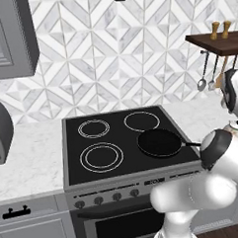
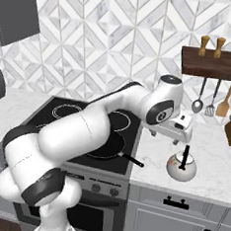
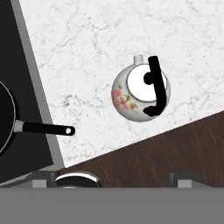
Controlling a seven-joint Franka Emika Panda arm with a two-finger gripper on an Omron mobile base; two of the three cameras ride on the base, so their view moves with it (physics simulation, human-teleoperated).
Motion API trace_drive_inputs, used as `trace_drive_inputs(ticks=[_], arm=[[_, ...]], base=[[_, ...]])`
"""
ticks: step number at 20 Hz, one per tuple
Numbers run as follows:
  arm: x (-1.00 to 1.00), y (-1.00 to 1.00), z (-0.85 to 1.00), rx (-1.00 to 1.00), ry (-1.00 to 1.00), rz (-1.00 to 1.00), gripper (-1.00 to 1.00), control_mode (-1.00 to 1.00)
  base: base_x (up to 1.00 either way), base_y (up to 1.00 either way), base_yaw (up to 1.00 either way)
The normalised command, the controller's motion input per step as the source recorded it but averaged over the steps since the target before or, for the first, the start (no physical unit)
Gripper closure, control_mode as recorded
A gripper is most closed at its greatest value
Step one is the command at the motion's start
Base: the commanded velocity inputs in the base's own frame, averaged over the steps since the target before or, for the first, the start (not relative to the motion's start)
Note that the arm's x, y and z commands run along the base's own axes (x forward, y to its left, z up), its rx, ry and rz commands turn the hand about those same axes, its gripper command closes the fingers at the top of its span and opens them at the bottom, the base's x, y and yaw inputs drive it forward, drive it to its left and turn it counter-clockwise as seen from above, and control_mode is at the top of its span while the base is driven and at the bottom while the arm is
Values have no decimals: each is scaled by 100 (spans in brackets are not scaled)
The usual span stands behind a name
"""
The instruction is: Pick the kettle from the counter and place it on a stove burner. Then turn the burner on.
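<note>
White marble table runs on both sides of the black glass cooktop, and in the right base view it carries the kettle just right of the cooktop's edge. On the glass, the stove burner is the large double-ringed circle at the front left, well apart from the fingers and bare. A black frying pan sits on the front right of the cooktop, its handle reaching toward the table side where the kettle stands. A dark wooden shelf on the wall above holds two small shakers, with utensils hanging beneath it.

In the right base view the arm bends over the cooktop and ends at the fingers, which hang above the kettle, apart from it, with the black handle rising toward them. In the hand view the kettle lies ahead of the fingers and below them, upright on the table, its black arched handle crossing the lid knob and pink flowers on its side. The pan handle lies to one side, near the table's edge. Whether the fingers are spread or closed cannot be told; they grasp nothing.
</note>
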Motion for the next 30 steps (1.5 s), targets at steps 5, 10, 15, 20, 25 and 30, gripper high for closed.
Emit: trace_drive_inputs(ticks=[5, 10, 15, 20, 25, 30], arm=[[57, -11, -11, 0, 22, 10, -100, -100], [23, -24, -30, 3, 9, 3, -100, -100], [1, -32, -33, 3, 0, 0, -100, -100], [10, -54, -19, 6, 0, 0, -100, -100], [16, -37, -18, 3, 0, 1, -100, -100], [15, -8, -28, 0, 0, 4, -100, -100]], base=[[0, 0, 0], [0, 0, 0], [0, 0, 0], [0, 0, 0], [0, 0, 0], [0, 0, 0]])
